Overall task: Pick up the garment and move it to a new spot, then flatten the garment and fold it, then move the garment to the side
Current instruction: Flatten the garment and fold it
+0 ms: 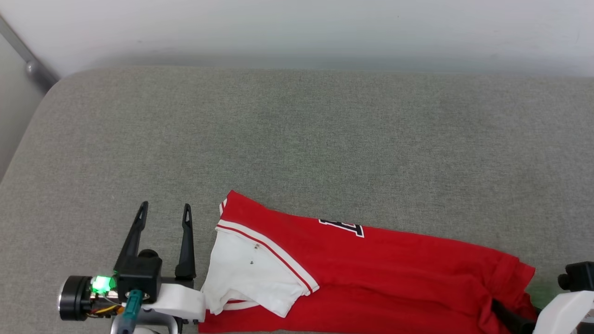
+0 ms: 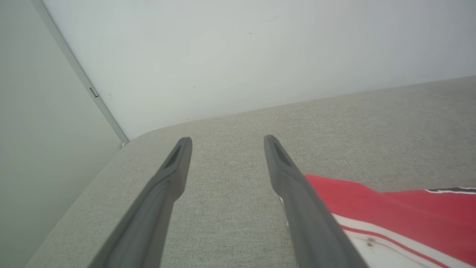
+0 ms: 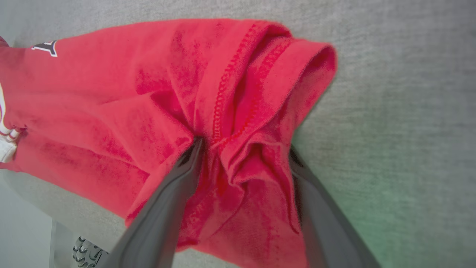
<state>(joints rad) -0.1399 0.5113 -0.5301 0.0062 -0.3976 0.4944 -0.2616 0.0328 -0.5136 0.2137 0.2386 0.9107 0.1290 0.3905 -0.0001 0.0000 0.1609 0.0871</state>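
The left gripper (image 1: 165,205) stood wide apart, empty, just beside the red jersey's (image 1: 394,269) white sleeve (image 1: 246,273); the right gripper's (image 3: 244,147) spread fingers straddled its bunched hem (image 3: 260,74).

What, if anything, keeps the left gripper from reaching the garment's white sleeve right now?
Probably nothing, so yes. The left gripper is open over bare cushion, right beside the white sleeve of the garment; a move sideways and down, with a downward tilt, should reach it.
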